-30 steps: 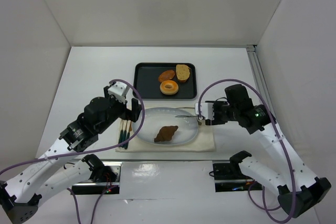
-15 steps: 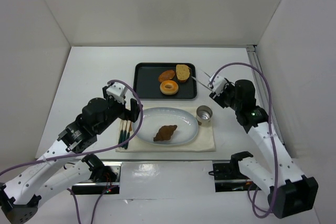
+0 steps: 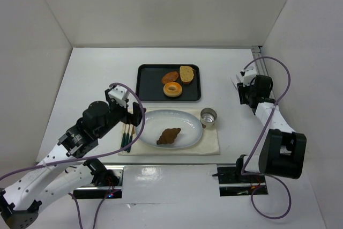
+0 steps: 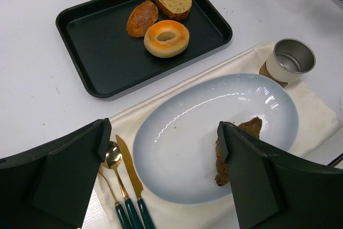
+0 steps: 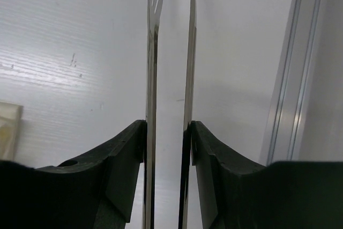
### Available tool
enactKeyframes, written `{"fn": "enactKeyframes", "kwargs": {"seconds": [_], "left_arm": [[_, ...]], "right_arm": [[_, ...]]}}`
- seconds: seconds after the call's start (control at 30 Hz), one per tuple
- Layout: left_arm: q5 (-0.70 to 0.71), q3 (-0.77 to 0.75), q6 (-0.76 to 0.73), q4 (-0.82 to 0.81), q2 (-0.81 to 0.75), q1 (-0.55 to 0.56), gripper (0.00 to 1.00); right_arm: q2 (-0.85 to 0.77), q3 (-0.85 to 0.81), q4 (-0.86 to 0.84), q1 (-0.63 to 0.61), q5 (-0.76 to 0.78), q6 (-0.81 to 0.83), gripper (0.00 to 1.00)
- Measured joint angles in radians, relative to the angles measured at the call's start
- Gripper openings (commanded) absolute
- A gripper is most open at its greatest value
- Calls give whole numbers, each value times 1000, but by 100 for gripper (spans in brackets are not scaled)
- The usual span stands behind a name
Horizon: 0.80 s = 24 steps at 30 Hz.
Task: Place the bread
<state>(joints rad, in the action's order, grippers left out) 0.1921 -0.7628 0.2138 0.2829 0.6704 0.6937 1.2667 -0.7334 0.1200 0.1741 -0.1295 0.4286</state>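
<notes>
The bread, a dark brown lumpy pastry, lies on the pale oval plate. In the left wrist view the bread is partly hidden behind my right finger. My left gripper is open and empty, held above the plate's left part. My right gripper is at the far right of the table, shut on metal tongs. The tong blades stand apart with nothing between them, over bare white table.
A black tray behind the plate holds a doughnut, an orange-brown bun and a bread slice. A metal cup stands right of the plate. Cutlery lies on the cloth. A metal rail runs along the right wall.
My right arm has swung away from the plate to the far right, carrying the tongs. The bread stays on the plate. The left arm has barely moved.
</notes>
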Motion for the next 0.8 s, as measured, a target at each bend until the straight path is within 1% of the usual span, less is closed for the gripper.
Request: {"fn": "enactKeyframes", "kwargs": {"seconds": [0.2,0.37,0.4,0.6,0.73,0.77,0.8], "left_arm": [[-6,0,0,0,-6,0,100],[-6,0,0,0,-7,-2,100],[-6,0,0,0,-7,-2,100],[-6,0,0,-1,-7,-2,100],[-6,0,0,-1,-7,-2,100],[-6,0,0,-1,-7,-2,100],[-6,0,0,-2,-7,-2,100]], "right_arm": [[156,-52,-10,42,-22,-55,48],[272,-108,2,49,-31,-80,55],[290,-117,5,49,-33,-81,58],[349,-160,69,51,-59,-80,62],[367,-166,107,59,-77,-80,70],[372,-167,116,61,-83,-79,75],[377,-171,127,67,-90,-80,76]]}}
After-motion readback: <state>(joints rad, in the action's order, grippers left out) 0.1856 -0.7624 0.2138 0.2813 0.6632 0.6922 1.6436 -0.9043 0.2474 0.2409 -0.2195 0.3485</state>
